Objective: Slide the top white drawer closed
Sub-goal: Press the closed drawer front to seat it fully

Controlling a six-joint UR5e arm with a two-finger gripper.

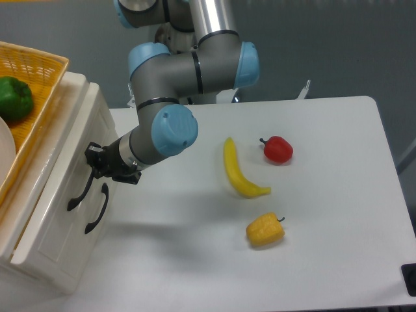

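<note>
the end effector (93,164) sat at the left of the frame, pressed against the front of the top white drawer (62,170) just above its curved black handle (79,193); it was dark and small in the view, and whether its fingers were apart or together could not be told. the drawer was at the left edge of the picture, its glossy front nearly level with the cabinet (45,253) face, with only a narrow strip of its rim showing along the top. just right of and below that handle hung a second black handle (95,209) on the lower white drawer front (65,244). the grey arm with light blue joint caps (174,130) rose from the end effector toward the upper middle of the frame, where its silver link left the picture. on top of the cabinet, in the upper left corner, stood a yellow woven basket (39,84) holding a green pepper (14,97) and the edge of a white plate (4,156). on the white desk (325,227), right of the arm, lay a yellow banana (237,170) near the centre, a red pepper (278,149) just to its right, and a yellow pepper (264,230) below them, all apart from one another.
</note>
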